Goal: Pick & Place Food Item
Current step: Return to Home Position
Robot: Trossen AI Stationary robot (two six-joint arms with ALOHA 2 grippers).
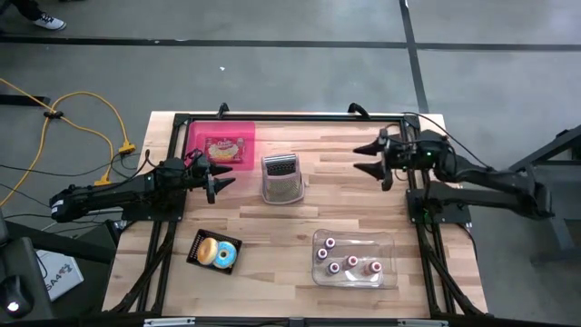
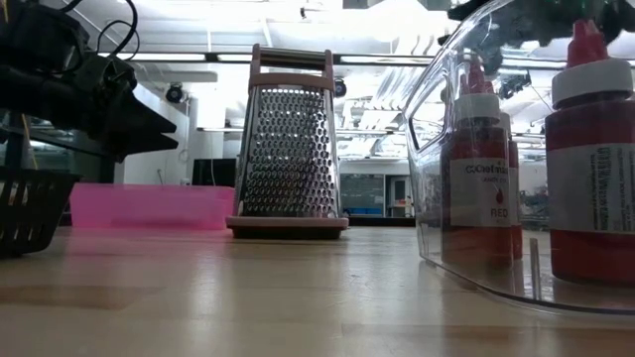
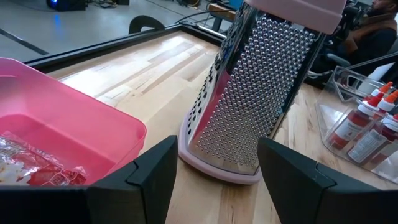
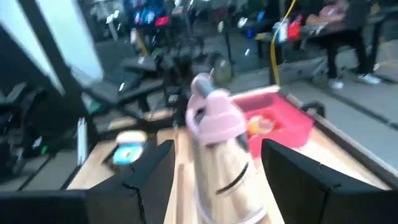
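The donuts (image 1: 221, 253) are sitting in the black bin (image 1: 194, 249) on my left arm's side, so the placing is looking done and only parking the arms seems left. I am holding my left gripper (image 1: 220, 185) near the grater (image 1: 283, 178), fingers apart and empty, with my right gripper (image 1: 365, 159) likewise spread, carrying nothing. A bottle (image 2: 479, 169) is showing "RED" under a brand, possibly "cookie"

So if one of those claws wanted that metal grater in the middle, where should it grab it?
Probably by the pink handle on top of the box grater, coming straight down. It stands upright, its perforated metal faces are wide and slope inward, so a grip might slip there; the handle is a narrow bar with a gap beneath.
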